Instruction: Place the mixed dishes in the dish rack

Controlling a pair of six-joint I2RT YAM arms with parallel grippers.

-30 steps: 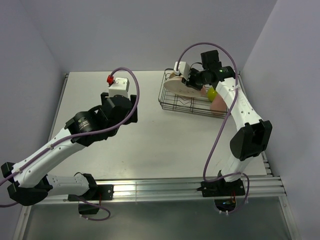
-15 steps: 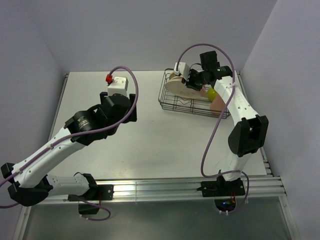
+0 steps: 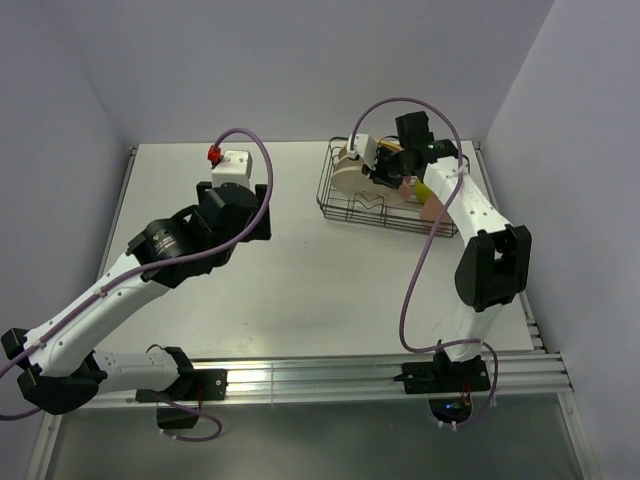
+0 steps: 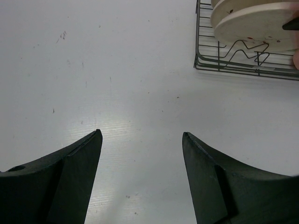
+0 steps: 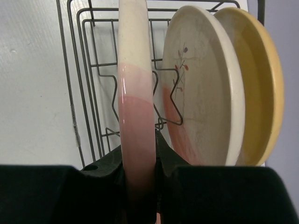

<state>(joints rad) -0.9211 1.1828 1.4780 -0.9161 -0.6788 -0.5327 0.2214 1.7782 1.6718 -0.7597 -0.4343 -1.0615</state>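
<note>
The black wire dish rack (image 3: 372, 206) stands at the back right of the table. My right gripper (image 5: 138, 151) is shut on the rim of a cream and pink plate (image 5: 135, 88), held edge-on over the rack's wavy dividers (image 5: 174, 103). Two more plates stand beside it in the rack: one with a sprig motif (image 5: 201, 93) and a yellow one (image 5: 261, 79). In the top view the held plate (image 3: 347, 172) is at the rack's left end, with the lime-green bowl (image 3: 422, 188) and the pink cup (image 3: 436, 210) at its right end. My left gripper (image 4: 141, 135) is open and empty over bare table.
The rack (image 4: 233, 65) and a plate (image 4: 254, 25) show at the upper right of the left wrist view. White walls close the table on the left, back and right. A metal rail (image 3: 350, 375) runs along the near edge.
My right gripper has lowered the plate a little over the rack. My left arm has shifted slightly toward the back.
</note>
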